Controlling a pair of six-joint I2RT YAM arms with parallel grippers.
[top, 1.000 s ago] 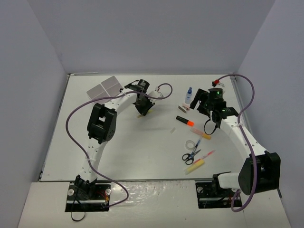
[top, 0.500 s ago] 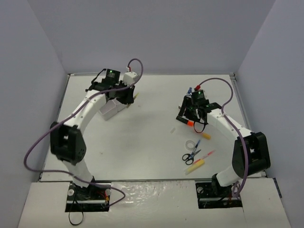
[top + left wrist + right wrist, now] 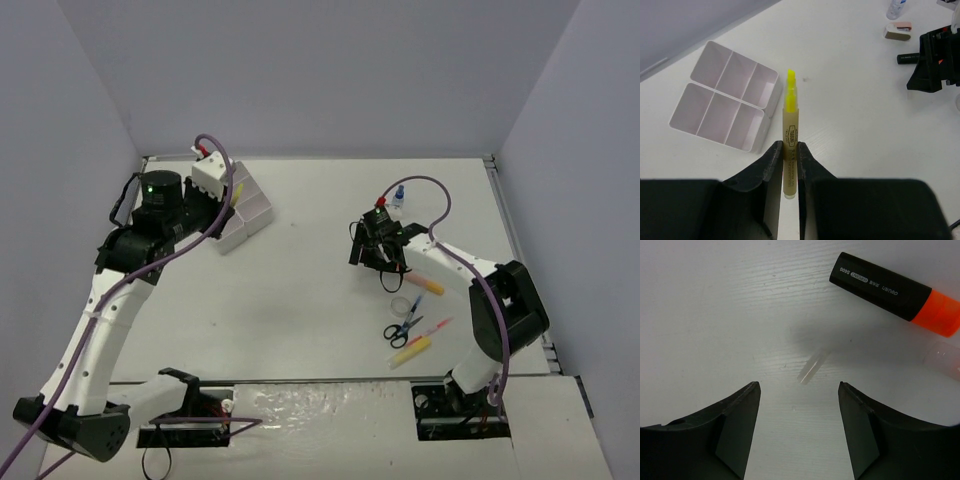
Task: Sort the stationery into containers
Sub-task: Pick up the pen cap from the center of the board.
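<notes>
My left gripper (image 3: 790, 146) is shut on a yellow highlighter (image 3: 790, 117), tip pointing away, held high above the table near the white six-compartment tray (image 3: 715, 117). In the top view the left gripper (image 3: 234, 197) hangs at the tray (image 3: 258, 212), far left. My right gripper (image 3: 800, 390) is open and empty, low over the table. A small clear cap (image 3: 812, 367) lies between its fingers' line and an orange-black highlighter (image 3: 890, 292) beyond. In the top view the right gripper (image 3: 373, 250) is at centre right.
A blue-capped bottle (image 3: 398, 196) and pink eraser (image 3: 899, 30) lie behind the right gripper. Nearer me lie a tape roll (image 3: 403, 304), black-handled scissors (image 3: 398, 330), a pink pen (image 3: 436, 325), another yellow highlighter (image 3: 412, 348) and an orange-yellow marker (image 3: 425, 284).
My left arm swung left from the table's middle to the tray, carrying the yellow highlighter. My right gripper moved left and toward me, from the bottle to the orange-black highlighter.
</notes>
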